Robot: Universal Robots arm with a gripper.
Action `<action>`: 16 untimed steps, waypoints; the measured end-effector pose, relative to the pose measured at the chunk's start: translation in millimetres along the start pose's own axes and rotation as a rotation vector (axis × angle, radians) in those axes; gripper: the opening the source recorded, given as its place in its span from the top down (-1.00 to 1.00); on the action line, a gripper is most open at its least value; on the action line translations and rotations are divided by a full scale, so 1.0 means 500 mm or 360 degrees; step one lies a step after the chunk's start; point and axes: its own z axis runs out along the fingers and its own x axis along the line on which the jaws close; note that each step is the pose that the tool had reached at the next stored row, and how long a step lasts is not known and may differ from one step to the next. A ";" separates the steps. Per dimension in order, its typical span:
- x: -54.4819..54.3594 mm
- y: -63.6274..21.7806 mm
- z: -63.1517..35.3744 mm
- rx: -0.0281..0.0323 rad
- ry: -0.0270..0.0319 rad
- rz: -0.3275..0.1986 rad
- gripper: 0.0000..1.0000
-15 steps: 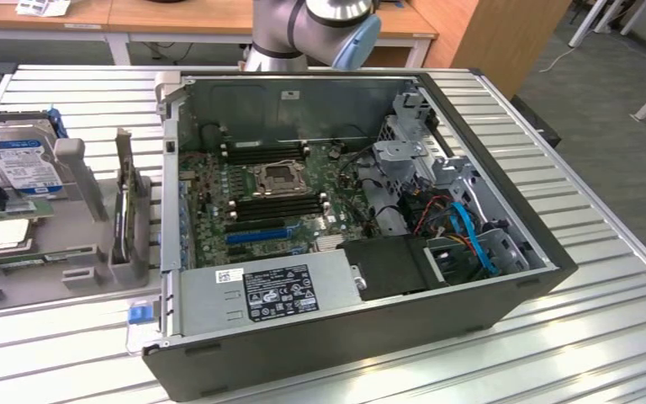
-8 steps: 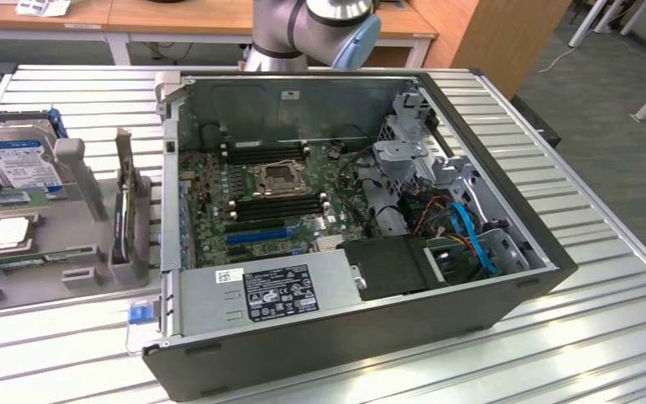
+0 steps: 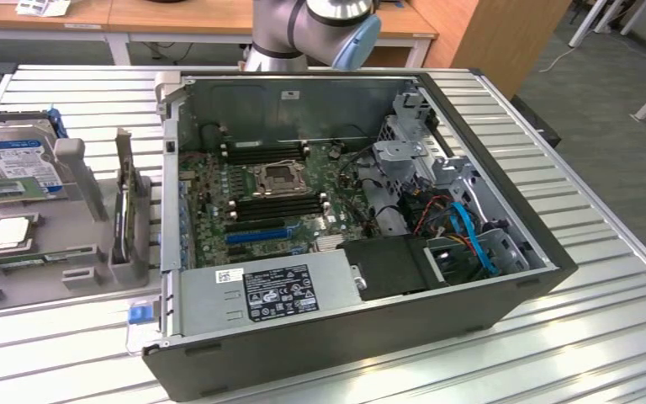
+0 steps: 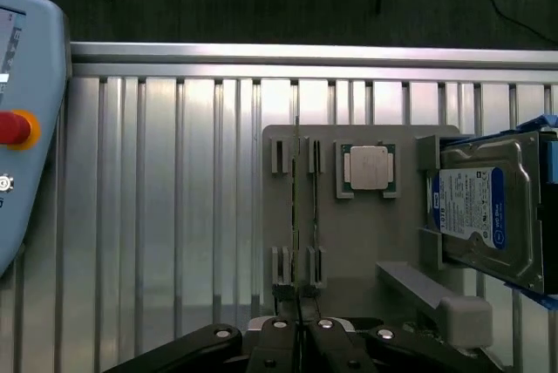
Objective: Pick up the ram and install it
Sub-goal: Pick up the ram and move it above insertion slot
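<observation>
The ram (image 4: 296,207) is held on edge above the grey holder (image 4: 366,242), seen as a thin line between two pairs of clips, with a second thin stick (image 4: 314,209) beside it. My gripper (image 4: 300,334) hangs well above the holder, over the near end of the ram, its fingers shut on it. In the exterior view the ram (image 3: 31,256) is held up above the holder at the exterior view's left. The open computer case (image 3: 357,210) shows its motherboard with black memory slots (image 3: 283,206). The arm (image 3: 312,25) reaches in behind the case.
A square silver processor (image 4: 366,168) and a blue-labelled hard drive (image 4: 484,207) sit in the same holder. A light blue pendant with a red button (image 4: 16,127) lies on the ribbed metal table (image 4: 174,216). Blue slots (image 3: 262,236) sit near the case's power supply (image 3: 272,290).
</observation>
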 end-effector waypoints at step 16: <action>-0.001 -0.001 -0.034 -0.00022 0.00003 0.0000 0.76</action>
